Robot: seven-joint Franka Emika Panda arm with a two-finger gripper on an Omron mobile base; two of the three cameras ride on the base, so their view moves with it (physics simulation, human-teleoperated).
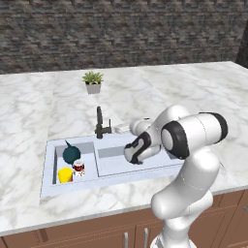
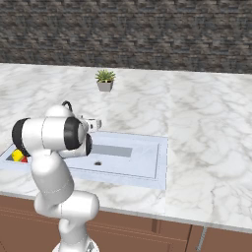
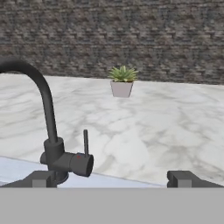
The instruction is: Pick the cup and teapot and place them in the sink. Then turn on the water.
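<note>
Faucet stage of the task. The cup (image 1: 65, 175) and the teapot (image 1: 71, 153) already lie in the small side basin at the left end of the sink (image 1: 72, 186), the teapot on the far side, the cup on the near side, with a red-and-white can (image 1: 79, 168) just beside both. What remains, by this judgement, is turning on the water: no stream runs from the faucet (image 1: 100, 123), which stands at the far rim of the sink between the two basins.

The arm is folded low over the main basin, its forearm reaching left and away toward the faucet base. The gripper (image 3: 112, 178) looks level along the counter; its two fingertips (image 3: 42, 179) stand well apart, so the hand is open and holds nothing. In the hand view the faucet's lever (image 3: 85, 142) rises upright from the side of the valve body, just right of the left fingertip and near it, not yet touched.

The next move seems to call for a short advance and a small leftward correction, so that a finger meets the lever and pushes it. A potted plant (image 3: 122, 81) stands on the marble counter (image 3: 166, 127) far behind, well clear.
</note>
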